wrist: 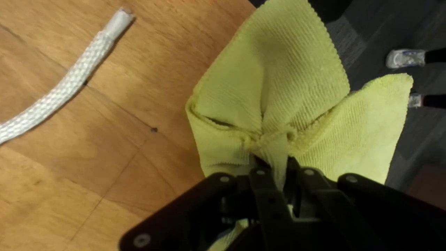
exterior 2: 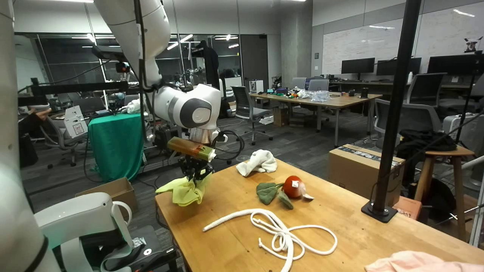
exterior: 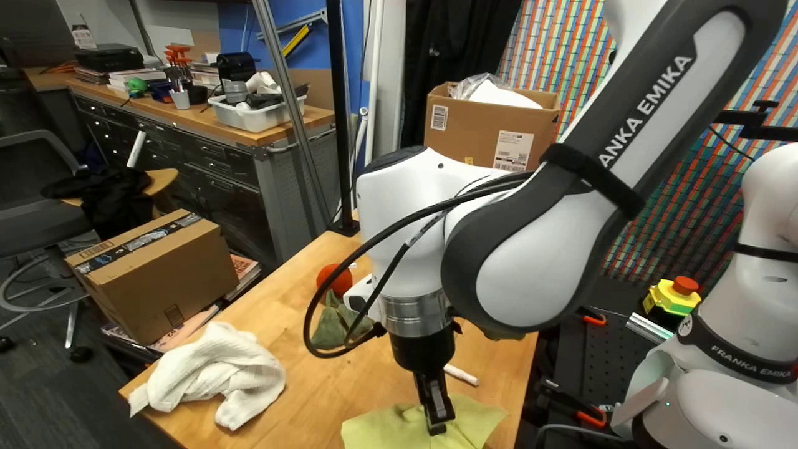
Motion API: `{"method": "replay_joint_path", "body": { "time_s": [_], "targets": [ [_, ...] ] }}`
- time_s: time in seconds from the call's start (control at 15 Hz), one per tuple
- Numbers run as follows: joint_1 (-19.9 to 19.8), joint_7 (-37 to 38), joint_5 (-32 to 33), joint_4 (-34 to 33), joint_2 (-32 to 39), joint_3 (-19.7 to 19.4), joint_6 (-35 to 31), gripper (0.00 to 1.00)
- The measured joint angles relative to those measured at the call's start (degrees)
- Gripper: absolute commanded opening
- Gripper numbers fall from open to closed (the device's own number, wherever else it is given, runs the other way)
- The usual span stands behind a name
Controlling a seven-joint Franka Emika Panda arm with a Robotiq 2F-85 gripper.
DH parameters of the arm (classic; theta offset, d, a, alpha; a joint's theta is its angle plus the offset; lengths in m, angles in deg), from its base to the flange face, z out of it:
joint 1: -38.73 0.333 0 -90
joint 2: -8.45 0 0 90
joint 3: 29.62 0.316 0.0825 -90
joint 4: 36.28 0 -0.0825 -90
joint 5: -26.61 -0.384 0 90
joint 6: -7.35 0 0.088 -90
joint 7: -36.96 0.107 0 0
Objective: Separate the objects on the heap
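Note:
My gripper [wrist: 276, 165] is shut on a pinched fold of the yellow-green cloth [wrist: 299, 69], whose corners spread around the fingers. In an exterior view this cloth [exterior 2: 187, 190] sits at the table's corner, part of it reaching past the edge; whether it touches the wood I cannot tell. A white cord [exterior 2: 280, 230] lies in loops mid-table, one end of the cord [wrist: 66, 87] near the cloth. The white towel [exterior: 212, 374] is crumpled by another edge. A red-and-green soft toy [exterior 2: 291, 187] rests between towel and cord. Pink cloth [exterior 2: 412, 262] shows at the frame's bottom. The heap is out of view; these items lie apart.
The wooden table [exterior 2: 227, 196] ends close to the gripped cloth, with floor beyond. A black post [exterior 2: 393, 105] rises from the table's edge. Another white robot arm [exterior: 723, 349] stands beside the table. A cardboard box [exterior: 156, 274] sits low past the edge near the towel.

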Motion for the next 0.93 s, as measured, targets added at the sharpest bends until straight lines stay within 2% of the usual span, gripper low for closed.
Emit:
{"method": "replay_joint_path", "body": {
  "time_s": [0.2, 0.27, 0.33, 0.47, 0.53, 0.93],
  "targets": [
    [0.0, -0.1, -5.0, 1.1, 1.2, 0.8, -5.5, 0.05],
    [0.0, -0.1, -6.0, 1.3, 1.5, 1.0, -6.6, 0.16],
    [-0.1, 0.0, -6.6, 1.4, 1.9, 1.2, -7.0, 0.38],
    [-0.1, 0.2, -6.8, 1.4, 2.4, 1.3, -7.0, 0.42],
    [-0.1, 0.3, -6.8, 1.5, 2.6, 1.3, -7.0, 0.47],
    [-0.2, 0.6, -6.8, 1.5, 3.3, 1.3, -6.9, 0.94]
  ]
}}
